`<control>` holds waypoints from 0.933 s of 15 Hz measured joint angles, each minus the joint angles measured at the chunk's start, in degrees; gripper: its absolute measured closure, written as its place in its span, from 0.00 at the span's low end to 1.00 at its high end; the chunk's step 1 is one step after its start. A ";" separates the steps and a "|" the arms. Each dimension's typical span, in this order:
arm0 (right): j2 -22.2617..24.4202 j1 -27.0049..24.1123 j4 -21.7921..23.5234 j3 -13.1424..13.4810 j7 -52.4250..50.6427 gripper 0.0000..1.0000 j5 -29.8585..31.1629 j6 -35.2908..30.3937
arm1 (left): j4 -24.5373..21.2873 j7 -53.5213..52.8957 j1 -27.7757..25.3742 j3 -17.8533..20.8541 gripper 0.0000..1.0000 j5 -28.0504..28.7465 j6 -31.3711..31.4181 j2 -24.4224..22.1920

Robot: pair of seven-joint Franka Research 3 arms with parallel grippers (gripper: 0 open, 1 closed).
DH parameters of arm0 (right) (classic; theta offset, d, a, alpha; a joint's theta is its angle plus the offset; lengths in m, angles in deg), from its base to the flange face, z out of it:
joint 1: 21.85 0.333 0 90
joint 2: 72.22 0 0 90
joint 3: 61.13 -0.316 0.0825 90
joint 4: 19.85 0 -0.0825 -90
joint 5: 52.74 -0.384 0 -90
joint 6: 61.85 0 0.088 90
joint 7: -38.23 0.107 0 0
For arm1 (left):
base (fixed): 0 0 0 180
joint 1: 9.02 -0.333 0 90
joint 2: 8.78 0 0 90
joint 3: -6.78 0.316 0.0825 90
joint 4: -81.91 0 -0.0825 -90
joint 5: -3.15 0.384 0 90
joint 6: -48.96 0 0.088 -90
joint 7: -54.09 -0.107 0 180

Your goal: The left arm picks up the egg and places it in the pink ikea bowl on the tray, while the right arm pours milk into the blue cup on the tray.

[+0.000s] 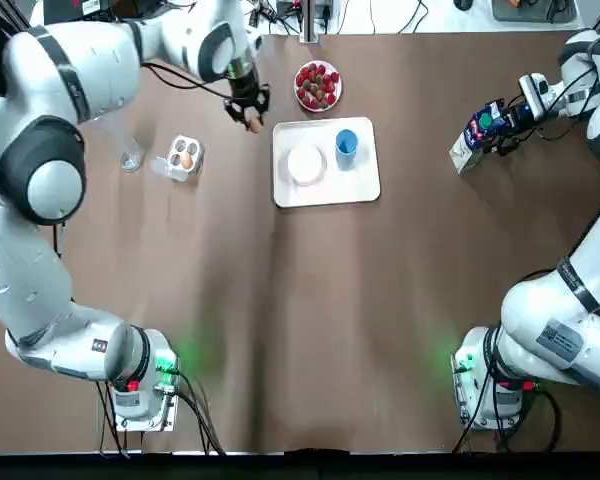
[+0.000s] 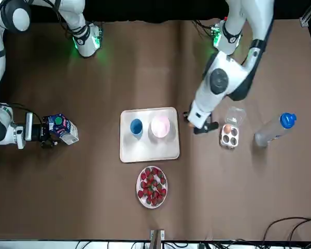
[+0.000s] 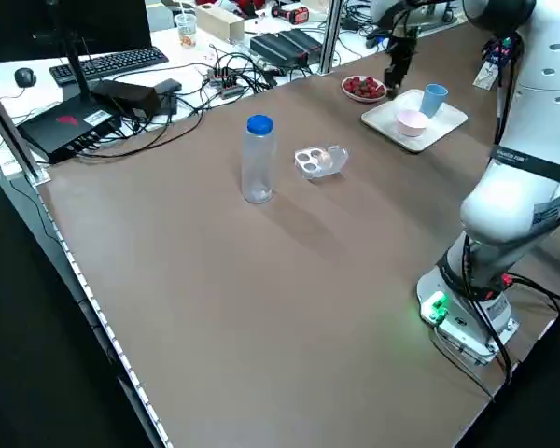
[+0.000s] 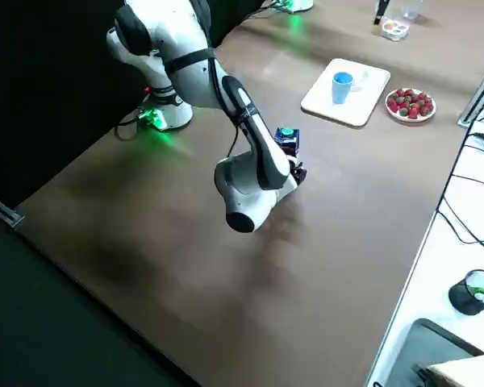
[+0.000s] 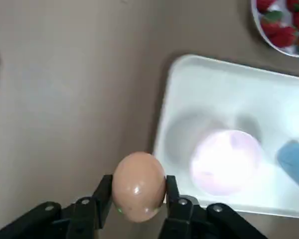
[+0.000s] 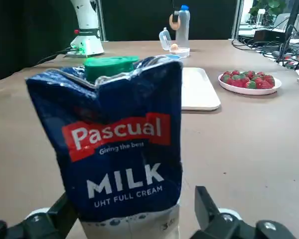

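Egg: the egg [image 5: 138,185] is pinched between the two fingers of the left gripper [image 5: 138,194], above the brown surface [image 1: 280,300], just off the tray's edge on the robot's left and not yet over the tray.
Left gripper: its fingers are narrowed onto the egg's sides, one on each; in the top view it hangs between the egg box and the tray.
Pink bowl: the pink bowl [image 1: 306,163] sits on the left half of the tray [image 1: 360,185], with nothing in it.
Blue cup: the blue cup [image 1: 346,143] stands upright on the same tray, just beside the bowl on its right and a little farther from the robot.
Milk carton: the blue milk carton [image 6: 119,149], with a green cap, is well apart from the tray on the robot's right, between the fingers of the right gripper [image 1: 500,125].
Right gripper: its fingers are spread wide; a gap shows between one finger [image 6: 205,201] and the carton, while whether the other touches it is hard to tell.
Egg box: a clear egg box [image 1: 183,157] lies left of the tray, with one egg left in it.
Bottle: a blue-capped bottle [image 3: 258,159] stands upright left of the egg box.
Strawberries: a plate of strawberries [image 1: 318,86] sits near the tray's far edge.
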 joint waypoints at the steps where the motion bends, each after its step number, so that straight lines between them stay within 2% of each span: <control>1: -0.07 0.01 0.00 0.00 -0.02 0.00 0.00 0.00 | 1.60 2.45 1.86 -0.01 0.52 -0.08 0.00 1.45; 4: -0.34 0.09 0.00 -0.01 -0.12 0.01 0.00 -0.05 | 6.57 7.84 7.24 0.06 0.52 -0.08 0.73 7.16; 6: -0.49 0.25 0.00 -0.01 -0.12 0.04 0.00 -0.05 | 8.36 9.33 9.91 0.13 0.52 -0.08 3.78 10.55; 7: -0.55 0.37 0.00 -0.01 -0.12 0.07 0.00 -0.05 | 8.72 9.77 10.80 0.16 0.52 -0.08 5.69 11.91; 9: -0.65 0.89 0.00 -0.01 -0.11 0.25 0.03 -0.05 | 9.14 10.36 12.36 0.24 0.52 -0.08 8.04 14.90; 10: -0.65 1.02 0.00 0.00 -0.11 0.25 0.04 -0.05 | 9.16 10.36 12.61 0.33 0.52 -0.08 8.14 15.48; 11: -0.65 1.09 0.00 0.00 -0.11 0.31 0.04 -0.05 | 9.18 10.36 12.70 0.40 0.52 -0.07 8.22 15.88; 14: -0.65 1.12 -0.03 0.00 -0.11 0.39 0.09 -0.05 | 9.20 10.36 12.86 0.47 0.52 0.15 9.55 16.87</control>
